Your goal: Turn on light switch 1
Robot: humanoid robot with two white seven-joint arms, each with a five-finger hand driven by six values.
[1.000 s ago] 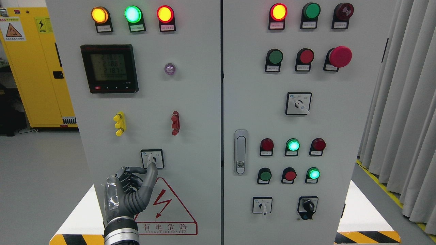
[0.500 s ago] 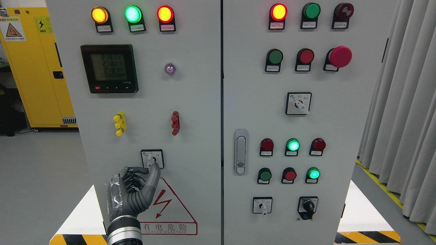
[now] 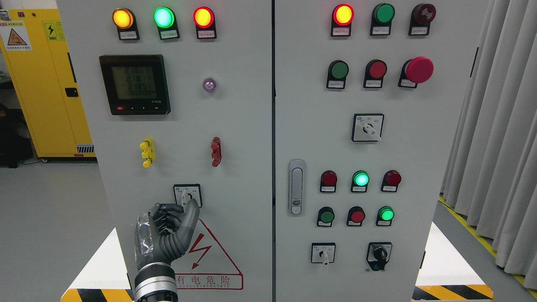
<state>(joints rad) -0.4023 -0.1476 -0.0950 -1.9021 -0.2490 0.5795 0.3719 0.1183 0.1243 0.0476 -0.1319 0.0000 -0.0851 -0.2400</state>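
A small rotary switch [image 3: 187, 195] with a white handle pointing down sits on the left cabinet door [image 3: 239, 126], above a red warning triangle [image 3: 205, 256]. My left hand [image 3: 182, 208] is just below the switch, dark grey, its arm rising from the bottom edge. The fingers [image 3: 165, 212] are curled to the left of the handle. The thumb [image 3: 192, 207] points up, its tip at the switch's lower right corner. I cannot tell whether the handle is pinched. My right hand is out of view.
The left door carries three lit lamps [image 3: 163, 17], a meter [image 3: 134, 84], and yellow [image 3: 147, 152] and red [image 3: 216, 151] terminals. The right door holds buttons, lamps, a latch [image 3: 296, 186] and more rotary switches [image 3: 323, 253]. A yellow cabinet [image 3: 46, 84] stands far left, curtains [image 3: 495, 126] on the right.
My left hand has slid slightly right and up. The thumb, which covered the handle's lower end, now sits to its right. The handle still points down.
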